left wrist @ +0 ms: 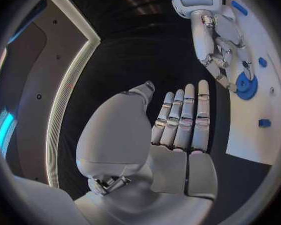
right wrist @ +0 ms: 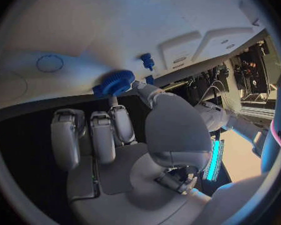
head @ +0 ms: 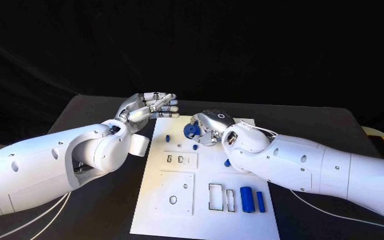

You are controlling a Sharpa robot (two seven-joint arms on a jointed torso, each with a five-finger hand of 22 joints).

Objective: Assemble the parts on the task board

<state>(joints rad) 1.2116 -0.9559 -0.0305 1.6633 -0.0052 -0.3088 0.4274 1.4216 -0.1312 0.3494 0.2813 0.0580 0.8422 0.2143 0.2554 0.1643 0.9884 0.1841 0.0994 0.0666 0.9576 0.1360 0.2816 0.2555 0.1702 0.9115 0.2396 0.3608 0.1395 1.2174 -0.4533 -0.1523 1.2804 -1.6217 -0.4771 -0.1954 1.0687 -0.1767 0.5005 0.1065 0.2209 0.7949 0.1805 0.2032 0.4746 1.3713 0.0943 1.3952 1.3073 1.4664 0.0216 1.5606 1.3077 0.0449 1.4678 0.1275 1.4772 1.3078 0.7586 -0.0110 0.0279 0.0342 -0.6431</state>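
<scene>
Pinching a blue gear [head: 192, 130] over the task board's [head: 180, 209] far edge, the right robot hand [head: 210, 126] works on the black counter [head: 320, 119]. Left wrist view: the left robot hand [left wrist: 181, 117] hovers part open, holding nothing. Right wrist view: the gear [right wrist: 115, 82] looks light, rigid, toothed; its rim seems the safest hold.

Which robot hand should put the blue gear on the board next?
Probably the right hand: its fingers already hold the blue gear over the task board. The left hand hangs beside the board's far corner, holding nothing.
</scene>
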